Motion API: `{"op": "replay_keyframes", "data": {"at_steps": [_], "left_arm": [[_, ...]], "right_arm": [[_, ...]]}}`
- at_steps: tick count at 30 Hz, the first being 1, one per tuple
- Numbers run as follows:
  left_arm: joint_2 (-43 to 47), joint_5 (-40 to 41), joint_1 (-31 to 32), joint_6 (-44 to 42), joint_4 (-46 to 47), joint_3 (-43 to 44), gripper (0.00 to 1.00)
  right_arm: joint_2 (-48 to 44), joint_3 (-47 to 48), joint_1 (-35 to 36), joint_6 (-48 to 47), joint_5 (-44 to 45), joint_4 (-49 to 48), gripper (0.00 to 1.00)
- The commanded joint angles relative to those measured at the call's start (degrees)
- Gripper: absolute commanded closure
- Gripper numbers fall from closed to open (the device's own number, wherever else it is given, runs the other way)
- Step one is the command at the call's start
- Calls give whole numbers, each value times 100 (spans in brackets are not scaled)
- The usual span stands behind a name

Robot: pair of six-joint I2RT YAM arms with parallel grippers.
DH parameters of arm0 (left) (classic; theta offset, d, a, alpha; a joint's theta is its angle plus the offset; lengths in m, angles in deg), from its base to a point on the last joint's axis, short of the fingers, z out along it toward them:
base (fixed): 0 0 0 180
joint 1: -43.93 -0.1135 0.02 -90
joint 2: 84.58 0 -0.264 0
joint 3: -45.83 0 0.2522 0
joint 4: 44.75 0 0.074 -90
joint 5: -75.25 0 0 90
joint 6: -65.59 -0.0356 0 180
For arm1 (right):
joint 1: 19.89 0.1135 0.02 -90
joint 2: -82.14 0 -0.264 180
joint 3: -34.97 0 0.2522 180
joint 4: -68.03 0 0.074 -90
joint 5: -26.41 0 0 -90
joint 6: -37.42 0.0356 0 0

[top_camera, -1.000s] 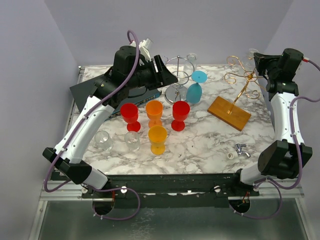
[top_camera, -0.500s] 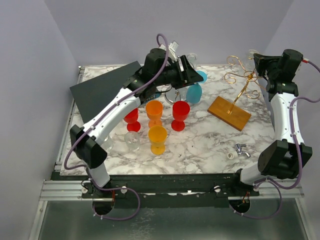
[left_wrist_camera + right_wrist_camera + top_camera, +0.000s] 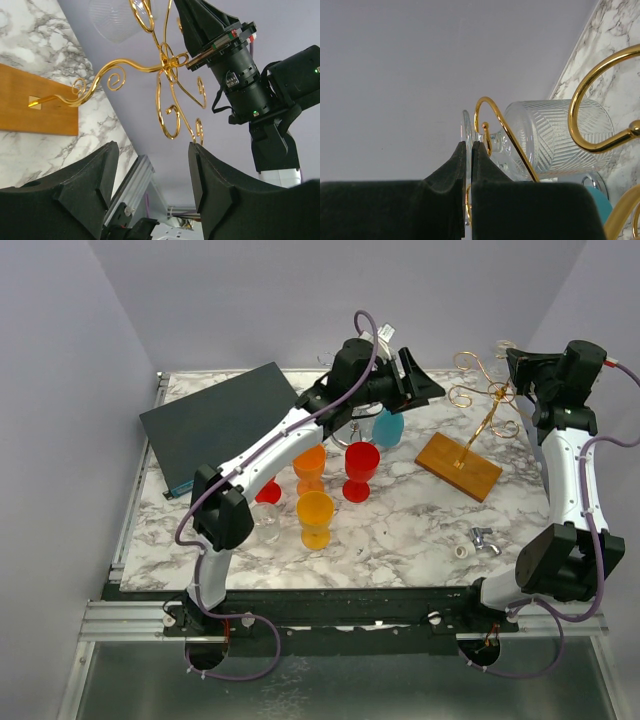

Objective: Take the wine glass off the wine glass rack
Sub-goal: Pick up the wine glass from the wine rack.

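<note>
Logged task as not complete. Found the wine glass point(image 3: 555, 137) not yet off the wine glass rack point(image 3: 487, 405): clear ribbed bowl beside a gold hook, stem passing through the hook's curl, foot on the other side of it. Placed the rack on its wooden base point(image 3: 458, 465) at the far right of the marble table point(image 3: 400, 530). Read the right gripper point(image 3: 468, 145) as up at the top of the rack, jaws closed to a hairline slit, with the thin edge of the glass foot running into that slit. Judged this a pinch on the foot, though cannot confirm firm contact from the wrist view. Read the left gripper point(image 3: 152, 150) as spread wide and empty, aimed at the rack from right of the table's middle and just short of it, nothing between the pads. Counted as done: approach and apparent grip by the right arm. Counted as left: sliding the foot out of the hook, carrying the glass clear of the gold wire, setting it down.
</note>
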Motion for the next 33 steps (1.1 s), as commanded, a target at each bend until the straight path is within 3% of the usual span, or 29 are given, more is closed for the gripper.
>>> {"op": "replay_keyframes", "data": {"at_steps": [1, 13, 28, 33], "left_arm": [[-372, -286, 112, 307, 400, 435, 36], [-1184, -559, 273, 695, 558, 1229, 51], [-1138, -220, 314, 969, 457, 1296, 98], [-1053, -34, 370, 990, 145, 1475, 100]], "right_arm": [[-280, 30, -110, -36, -57, -343, 100], [-322, 54, -253, -111, -155, -294, 99], [-64, 258, -441, -109, -476, -424, 99], [13, 212, -497, -74, -699, -743, 100]]}}
